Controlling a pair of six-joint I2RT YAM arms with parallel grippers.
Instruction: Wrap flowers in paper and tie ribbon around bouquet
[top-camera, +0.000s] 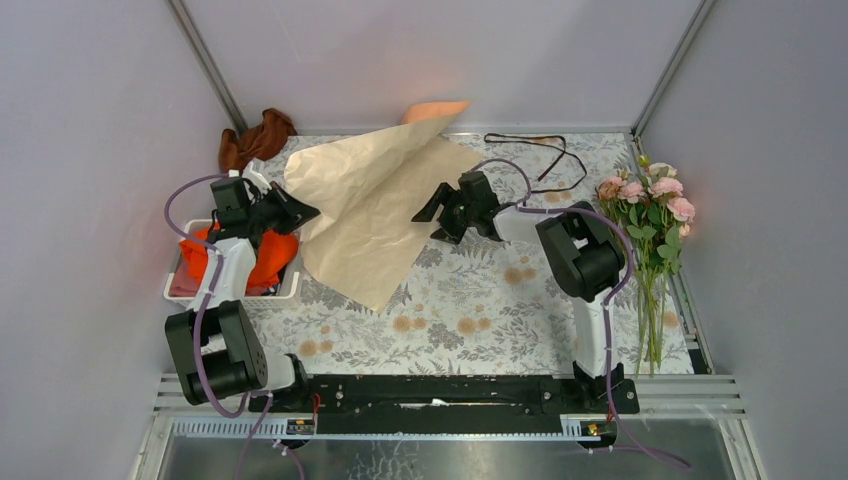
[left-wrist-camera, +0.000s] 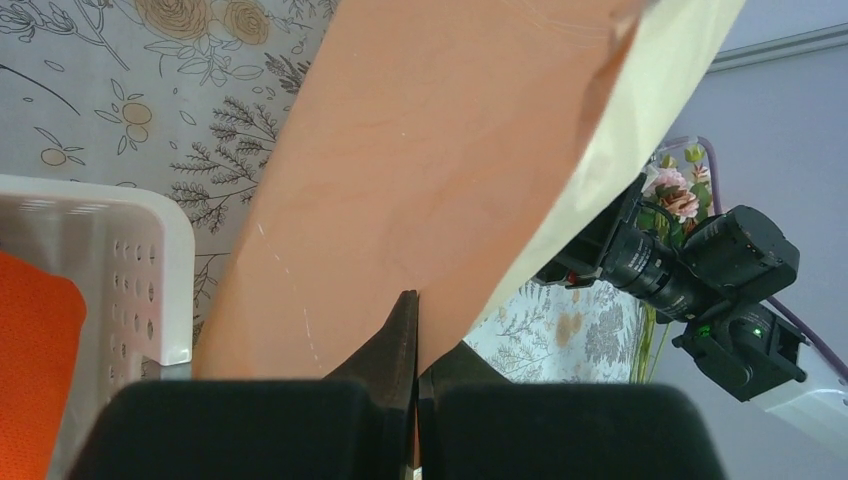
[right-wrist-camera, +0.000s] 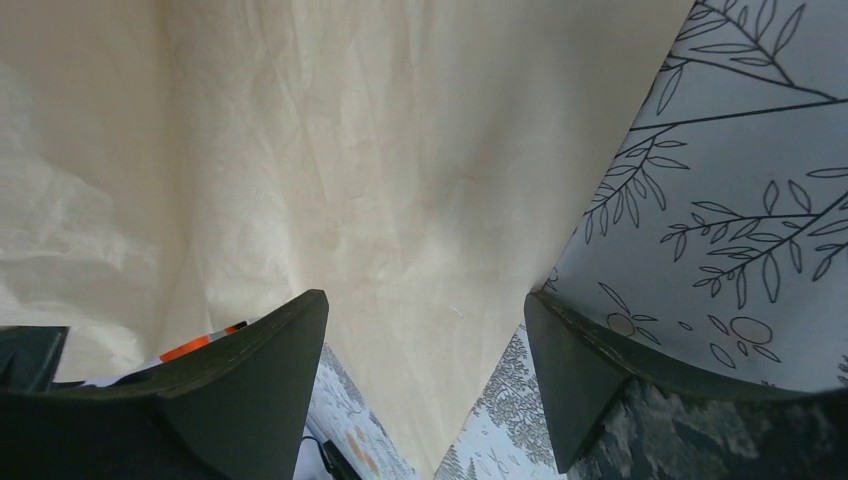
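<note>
The large, creased beige-and-peach paper sheet (top-camera: 370, 205) hung partly raised at the upper centre of the top view, and its long axis ran from the high top corner down to a point at lower centre. The left gripper (top-camera: 300, 212) was pinched shut on its left edge, while the right gripper (top-camera: 430, 224) stood wide at the right edge and held nothing. I think the right one should first close on that edge, and then both should lay the sheet flat and taut.

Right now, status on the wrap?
Left gripper shut on paper edge, sheet lifted. Right gripper open at its right edge. Flowers, ribbon untouched, off to the right.
</note>
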